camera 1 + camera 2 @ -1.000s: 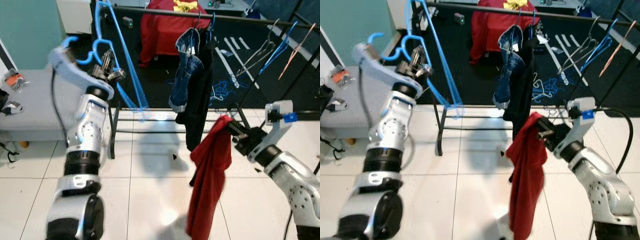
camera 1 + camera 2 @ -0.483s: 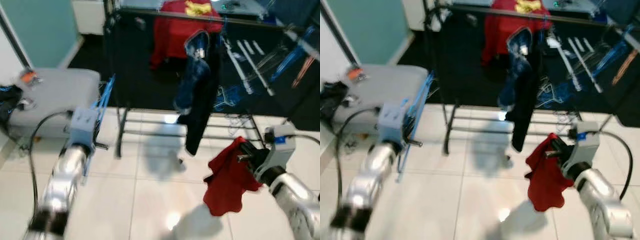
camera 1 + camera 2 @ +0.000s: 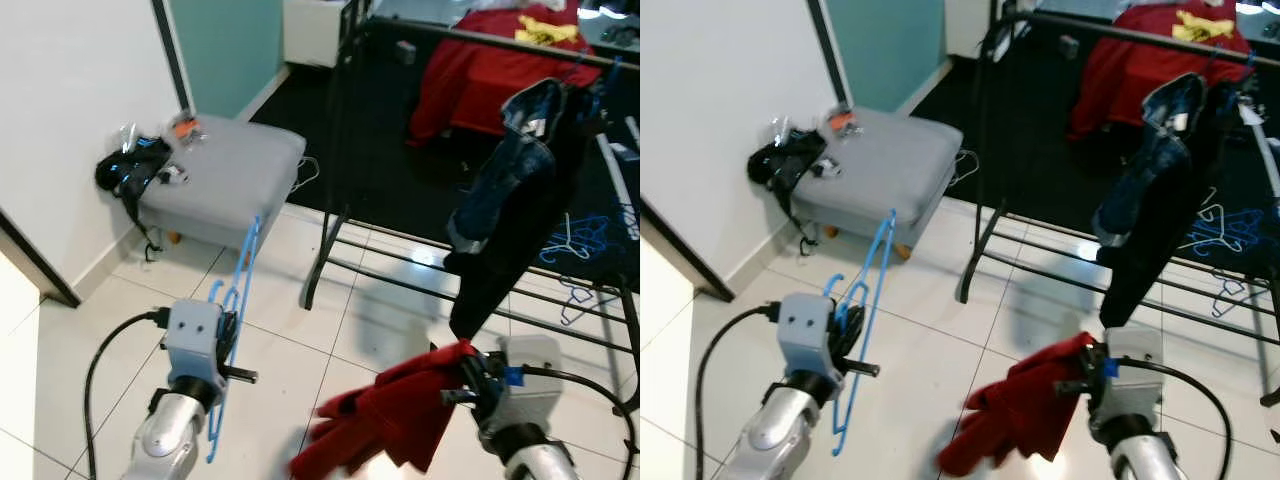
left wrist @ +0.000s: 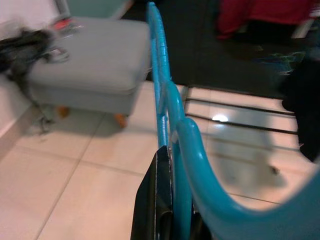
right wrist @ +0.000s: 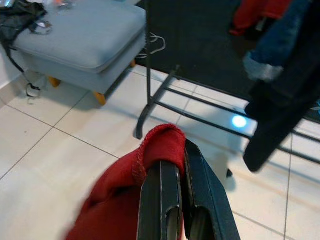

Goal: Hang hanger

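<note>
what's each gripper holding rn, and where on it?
Left gripper is shut on the blue hanger, clamped near its hook end. Right gripper is shut on the red garment, pinching a fold at its edge.

The thin plastic hanger (image 4: 161, 102) pinched between the left arm's black fingers (image 4: 156, 200) is bright blue. The crumpled cloth garment (image 5: 131, 200) folded over the right arm's black fingers (image 5: 161, 200) is plain red. Beyond both sets of fingers, a padded square stool (image 3: 225, 180) is pale grey with orange-brown feet, and the tiled floor (image 3: 290, 330) is glossy white. The metal clothes rack (image 3: 985, 190) is black, carrying a faded blue denim garment (image 3: 505, 170) and a black one. Farther off lies a red cloth with a yellow cloth on it. The wall panel (image 3: 225, 45) is teal.
</note>
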